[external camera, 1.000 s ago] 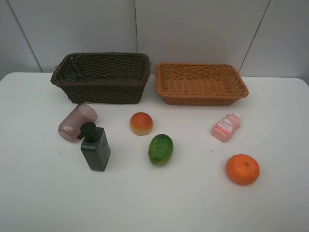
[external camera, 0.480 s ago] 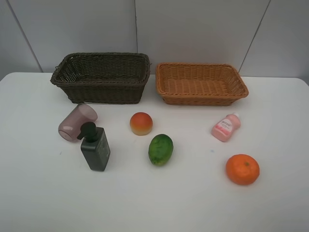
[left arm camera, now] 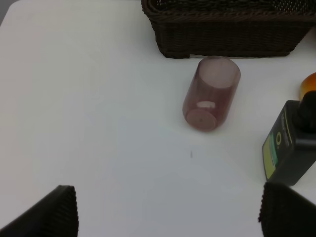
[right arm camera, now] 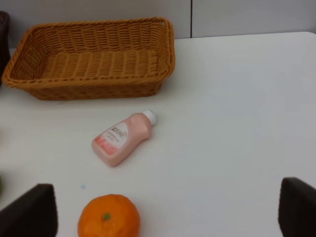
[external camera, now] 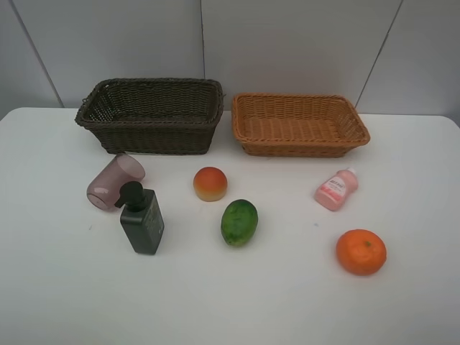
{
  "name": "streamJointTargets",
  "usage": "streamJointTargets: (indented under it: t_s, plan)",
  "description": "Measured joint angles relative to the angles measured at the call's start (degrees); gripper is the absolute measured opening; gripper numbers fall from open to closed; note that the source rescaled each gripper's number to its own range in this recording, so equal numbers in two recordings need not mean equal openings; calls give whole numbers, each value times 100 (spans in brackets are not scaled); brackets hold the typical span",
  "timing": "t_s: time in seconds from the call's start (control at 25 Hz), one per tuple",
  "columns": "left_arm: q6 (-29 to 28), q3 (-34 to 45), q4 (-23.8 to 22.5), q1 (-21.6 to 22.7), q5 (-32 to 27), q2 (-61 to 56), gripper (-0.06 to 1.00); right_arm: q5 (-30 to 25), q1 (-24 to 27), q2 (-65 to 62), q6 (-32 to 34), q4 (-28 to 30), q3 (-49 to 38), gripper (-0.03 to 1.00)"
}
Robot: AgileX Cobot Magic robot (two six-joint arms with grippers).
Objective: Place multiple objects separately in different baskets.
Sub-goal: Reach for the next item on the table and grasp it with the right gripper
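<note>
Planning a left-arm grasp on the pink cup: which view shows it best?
The left wrist view: the pink cup lies on its side, whole and unobstructed, near the dark basket. Exterior high shows it smaller, its edge overlapped by the pump bottle. The right wrist view misses it.

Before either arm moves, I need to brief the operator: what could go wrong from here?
1. The cup lies on its side close beside the upright pump bottle; reaching for either could topple the bottle or roll the cup.
2. The orange, peach and green fruit are round and may roll if nudged.
3. The small pink bottle lies flat, so a grasp may slip.
</note>
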State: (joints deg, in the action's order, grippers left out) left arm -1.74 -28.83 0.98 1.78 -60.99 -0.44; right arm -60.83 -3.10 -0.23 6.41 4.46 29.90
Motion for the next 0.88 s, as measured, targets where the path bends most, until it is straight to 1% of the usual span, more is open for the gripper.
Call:
streamJointTargets:
  t_s: [0.12, 0.24, 0.6, 0.72, 0.8, 0.88]
  plan:
    - [0, 0, 0, 0, 0, 0, 91, 3, 0, 76, 0, -14, 0, 95]
    - [0, 0, 0, 0, 0, 0, 91, 81, 0, 498, 0, -107, 67, 95]
    - [0, 0, 0, 0, 5, 0, 91, 819, 0, 2653, 17, -446, 480, 95]
    - [0, 0, 0, 0, 5, 0, 91, 931, -21, 3281, 17, -488, 566, 95]
    - [0, 0, 0, 0, 5, 0, 91, 973, -178, 3674, 17, -513, 664, 95]
    - [0, 0, 0, 0, 5, 0, 91, 1035, -487, 4064, 17, -525, 833, 95]
